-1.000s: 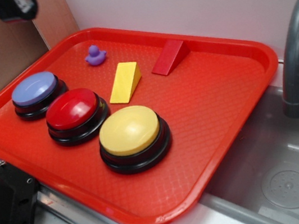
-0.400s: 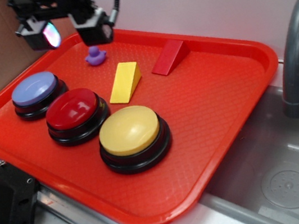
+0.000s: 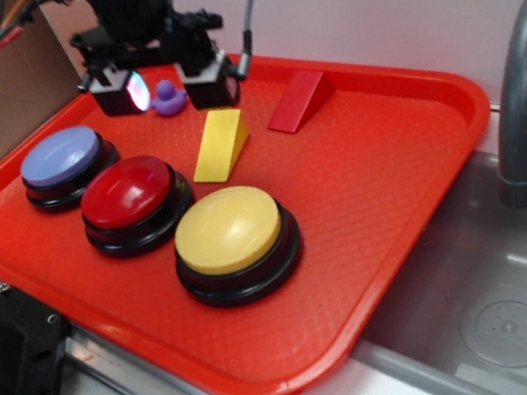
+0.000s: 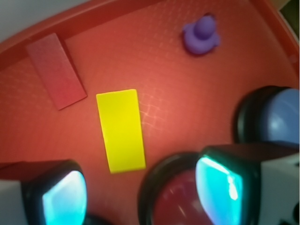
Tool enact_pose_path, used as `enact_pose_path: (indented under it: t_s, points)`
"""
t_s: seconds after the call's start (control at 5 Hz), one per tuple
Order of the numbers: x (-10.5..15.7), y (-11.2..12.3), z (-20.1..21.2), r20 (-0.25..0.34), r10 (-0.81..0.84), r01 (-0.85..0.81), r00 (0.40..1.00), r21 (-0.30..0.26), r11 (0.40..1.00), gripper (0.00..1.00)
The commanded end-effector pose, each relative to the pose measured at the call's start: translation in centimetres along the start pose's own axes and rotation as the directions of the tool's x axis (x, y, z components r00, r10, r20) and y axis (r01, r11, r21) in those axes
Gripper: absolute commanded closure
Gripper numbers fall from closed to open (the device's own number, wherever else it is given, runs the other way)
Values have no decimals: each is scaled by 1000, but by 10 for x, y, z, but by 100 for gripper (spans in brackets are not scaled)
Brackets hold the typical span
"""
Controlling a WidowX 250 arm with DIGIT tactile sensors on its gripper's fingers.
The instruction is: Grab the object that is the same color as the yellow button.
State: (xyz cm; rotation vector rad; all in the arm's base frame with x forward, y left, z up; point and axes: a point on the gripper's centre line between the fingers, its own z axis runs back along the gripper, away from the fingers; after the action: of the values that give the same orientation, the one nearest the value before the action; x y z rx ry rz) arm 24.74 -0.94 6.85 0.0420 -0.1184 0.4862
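Overhead, we see the gripper [image 3: 165, 85] hanging above the far left part of the red tray [image 3: 392, 187], its two fingers spread wide apart with nothing between them. From the exterior view the purple duck [image 3: 166, 98] shows in the gap between the fingers, though we cannot tell how high above it the fingertips sit. One fingertip [image 3: 123, 92] glows with a teal and pink light on its inner face; in the wrist view both pads [image 4: 63, 197] shine cyan at the bottom of the frame. The yellow wedge [image 3: 220, 144] lies on the tray just in front of the gripper, untouched, its sloped face up and its thin end pointing toward the front of the tray. In the wrist view the yellow wedge [image 4: 121, 130] appears as a bright rectangle near the middle, above the gap between the two pads. The red wedge [image 3: 298, 100] sits beside it toward the back rim, close but not touching; it shows again in the wrist view as a dull red rectangle [image 4: 56, 71] at upper left. The yellow button [image 3: 236, 242] stands near the front of the tray on its black base, apart from the wedge. Next to it is the red button [image 3: 134, 203], and further left the lavender-blue button [image 3: 66, 164]. To the right of the tray we see a grey sink [image 3: 481, 303] and a grey faucet [image 3: 522, 86].
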Motion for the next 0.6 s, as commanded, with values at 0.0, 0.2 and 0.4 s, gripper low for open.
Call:
enact_pose_path:
  t_s: [0.0,0.2,0.4]
  points:
    - [32,-12,-43,17,18,-18,1000,36,999,0]
    - [40,-11,-55,-1,27,-27,1000,41,999,0]
    - [38,-12,-57,8,37,-37,999,43,998,100]
